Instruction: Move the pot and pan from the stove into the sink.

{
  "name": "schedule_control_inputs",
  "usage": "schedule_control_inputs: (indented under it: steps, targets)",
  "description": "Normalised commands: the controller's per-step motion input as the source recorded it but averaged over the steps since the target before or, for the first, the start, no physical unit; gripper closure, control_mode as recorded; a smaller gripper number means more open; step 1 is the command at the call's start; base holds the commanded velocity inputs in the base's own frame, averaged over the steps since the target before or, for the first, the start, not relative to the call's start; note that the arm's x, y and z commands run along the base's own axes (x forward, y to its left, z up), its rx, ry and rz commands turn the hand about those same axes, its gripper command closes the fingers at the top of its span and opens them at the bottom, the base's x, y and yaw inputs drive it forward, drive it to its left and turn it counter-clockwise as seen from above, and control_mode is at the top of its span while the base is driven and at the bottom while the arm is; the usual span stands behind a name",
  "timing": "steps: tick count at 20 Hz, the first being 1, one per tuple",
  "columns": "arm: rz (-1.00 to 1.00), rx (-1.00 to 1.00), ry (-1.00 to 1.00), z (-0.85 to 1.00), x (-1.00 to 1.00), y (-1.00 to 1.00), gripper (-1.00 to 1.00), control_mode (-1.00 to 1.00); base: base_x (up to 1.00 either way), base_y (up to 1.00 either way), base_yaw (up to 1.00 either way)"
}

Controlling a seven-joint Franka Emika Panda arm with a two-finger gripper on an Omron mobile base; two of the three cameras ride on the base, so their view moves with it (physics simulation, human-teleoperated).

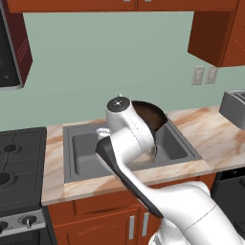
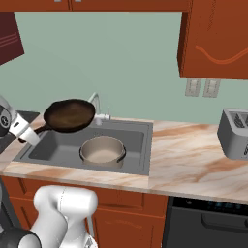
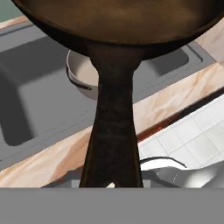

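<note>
You're looking at one pan (image 2: 69, 115) and one pot (image 2: 102, 150). Claw (image 3: 110, 181) is clamping narrowly on the pan's handle, holding it above the sink's (image 2: 137, 145) left half, handle pointing back toward the arm. Pot is sitting upright inside the basin. One toaster (image 2: 234, 133) is standing on the countertop (image 2: 189, 155). No legible writing.

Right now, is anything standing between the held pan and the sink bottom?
Yes. The pot already sits in the sink, partly below the pan gripped by its handle. The left part of the basin looks free.
</note>
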Motion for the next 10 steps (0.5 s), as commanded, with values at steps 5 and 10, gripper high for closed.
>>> schedule_control_inputs:
  steps: [5, 10]
  targets:
    - [0.07, -0.04, 0.13, -0.08, -0.08, 0.00, 1.00, -1.00, 0.00, 0.00, 0.00]
    - [0.02, -0.07, 0.21, -0.16, 0.09, 0.03, 1.00, -1.00, 0.00, 0.00, 0.00]
